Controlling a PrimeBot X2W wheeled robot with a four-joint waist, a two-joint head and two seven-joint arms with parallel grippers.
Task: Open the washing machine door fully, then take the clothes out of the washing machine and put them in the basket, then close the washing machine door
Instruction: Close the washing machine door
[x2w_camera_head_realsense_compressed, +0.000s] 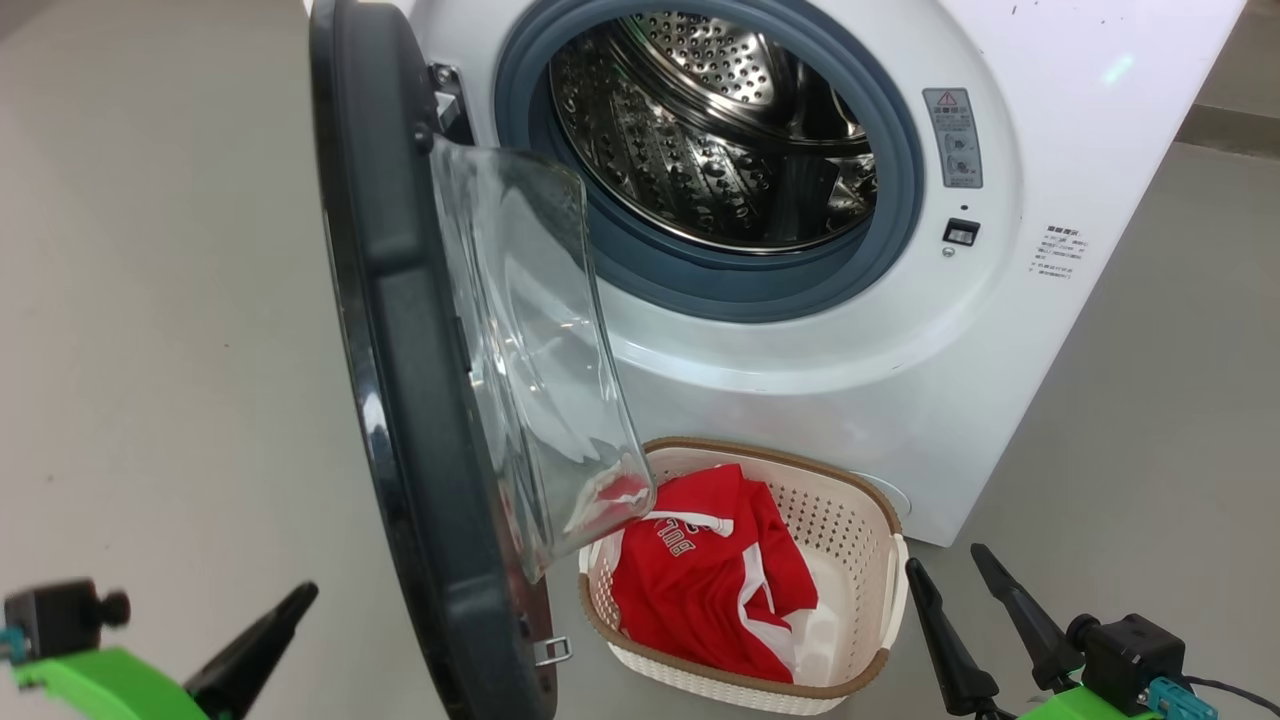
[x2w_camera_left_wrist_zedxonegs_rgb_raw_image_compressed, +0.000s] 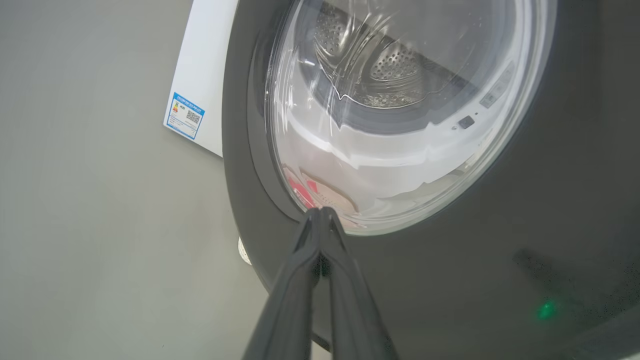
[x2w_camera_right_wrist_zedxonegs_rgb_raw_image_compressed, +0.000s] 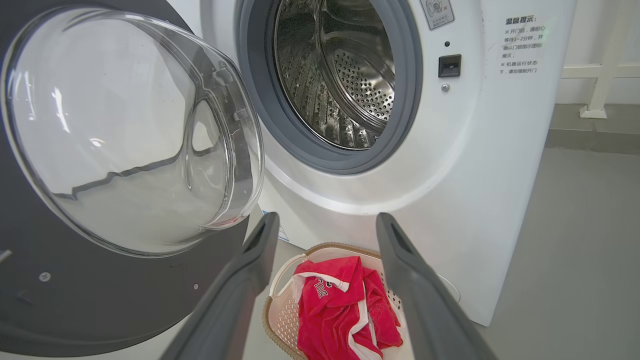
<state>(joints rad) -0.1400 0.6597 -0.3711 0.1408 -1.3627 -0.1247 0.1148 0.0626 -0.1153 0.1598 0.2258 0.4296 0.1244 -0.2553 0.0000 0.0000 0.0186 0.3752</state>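
Grey floor (x2w_camera_head_realsense_compressed: 150, 300) spread under everything. Nearest me, the left tool (x2w_camera_left_wrist_zedxonegs_rgb_raw_image_compressed: 320, 214) was clenched on nothing, its tips aimed at the outer face of the washing machine door (x2w_camera_head_realsense_compressed: 400, 350), low by the glass; I could not judge contact. The right tool (x2w_camera_head_realsense_compressed: 945, 562) hung released just beside the basket (x2w_camera_head_realsense_compressed: 845, 515), where the red clothes (x2w_camera_head_realsense_compressed: 710, 580) lay. Beyond, the drum (x2w_camera_head_realsense_compressed: 720, 130) of the washing machine (x2w_camera_head_realsense_compressed: 800, 400) looked empty. Closing seemed the step in hand, calling for a steady push to swing the door shut.
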